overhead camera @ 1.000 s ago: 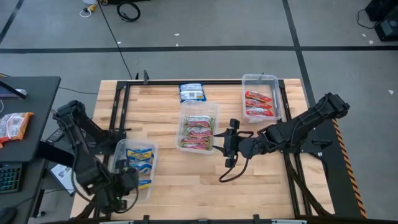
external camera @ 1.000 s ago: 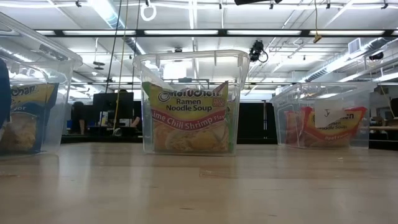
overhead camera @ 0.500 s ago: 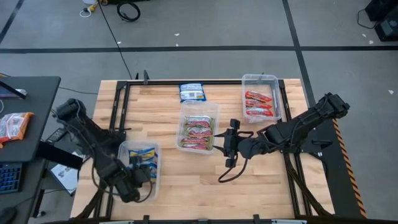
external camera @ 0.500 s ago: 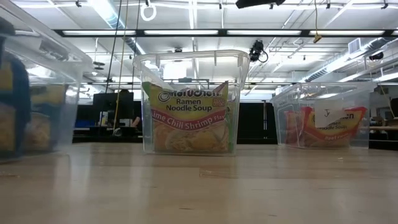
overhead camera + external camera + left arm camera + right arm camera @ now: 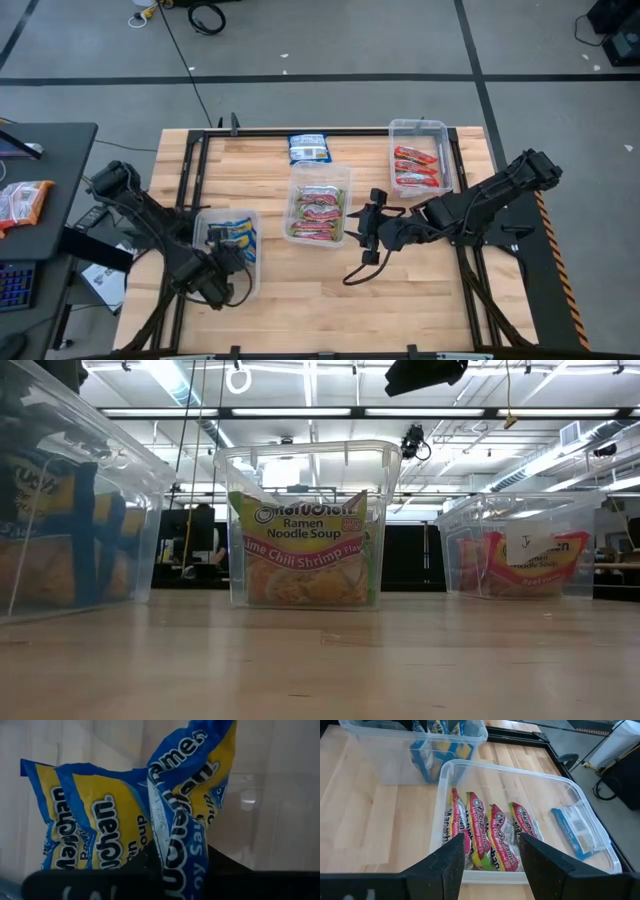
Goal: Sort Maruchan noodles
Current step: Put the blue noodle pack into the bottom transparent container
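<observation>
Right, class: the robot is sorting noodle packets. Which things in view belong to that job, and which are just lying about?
Belongs to the job:
blue-and-yellow packets
green-pink packets
red packets
loose blue packet
three clear tubs
left gripper
right gripper

Lying about:
orange packet on side desk
keyboard

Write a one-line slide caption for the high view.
Left gripper holds a blue-and-yellow packet over its tub; open right gripper waits beside the middle tub.

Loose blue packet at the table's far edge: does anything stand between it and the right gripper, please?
Yes: the middle tub of green-pink packets sits between the open right gripper and the loose blue packet.
</observation>
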`<action>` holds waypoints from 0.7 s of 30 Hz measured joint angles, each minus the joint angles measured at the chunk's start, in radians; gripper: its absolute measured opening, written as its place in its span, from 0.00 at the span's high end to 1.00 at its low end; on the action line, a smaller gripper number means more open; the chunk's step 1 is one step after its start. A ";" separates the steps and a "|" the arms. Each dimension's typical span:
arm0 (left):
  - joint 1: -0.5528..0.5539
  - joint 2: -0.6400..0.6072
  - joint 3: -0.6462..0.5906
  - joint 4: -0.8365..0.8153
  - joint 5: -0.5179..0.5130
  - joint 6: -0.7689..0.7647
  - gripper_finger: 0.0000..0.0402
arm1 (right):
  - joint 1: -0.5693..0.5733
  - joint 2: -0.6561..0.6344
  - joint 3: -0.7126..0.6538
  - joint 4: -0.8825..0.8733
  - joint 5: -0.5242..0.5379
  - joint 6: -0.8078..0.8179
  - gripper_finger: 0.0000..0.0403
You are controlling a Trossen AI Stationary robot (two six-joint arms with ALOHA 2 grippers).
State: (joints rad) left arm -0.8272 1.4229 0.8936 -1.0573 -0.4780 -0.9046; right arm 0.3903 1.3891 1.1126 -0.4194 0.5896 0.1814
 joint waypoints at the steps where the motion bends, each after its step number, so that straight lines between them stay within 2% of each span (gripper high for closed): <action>1: 0.000 -0.001 0.000 0.000 0.000 -0.004 0.85 | -0.002 0.000 0.000 0.000 -0.006 0.001 0.52; 5: 0.005 0.000 0.000 -0.023 0.023 -0.055 0.85 | -0.007 0.000 0.000 0.000 -0.008 0.007 0.52; 10: 0.007 -0.001 0.001 -0.080 0.124 -0.114 0.83 | -0.007 0.000 0.000 0.000 -0.028 0.010 0.52; 17: 0.006 -0.067 0.001 -0.099 0.184 -0.139 0.65 | -0.007 0.000 0.000 0.007 -0.053 0.014 0.52; 21: 0.006 -0.121 0.001 -0.193 0.195 -0.164 0.54 | -0.007 0.000 0.000 0.007 -0.065 0.037 0.52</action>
State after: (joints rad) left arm -0.8207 1.3022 0.8948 -1.2501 -0.2829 -1.0687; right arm 0.3828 1.3891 1.1126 -0.4126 0.5245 0.2180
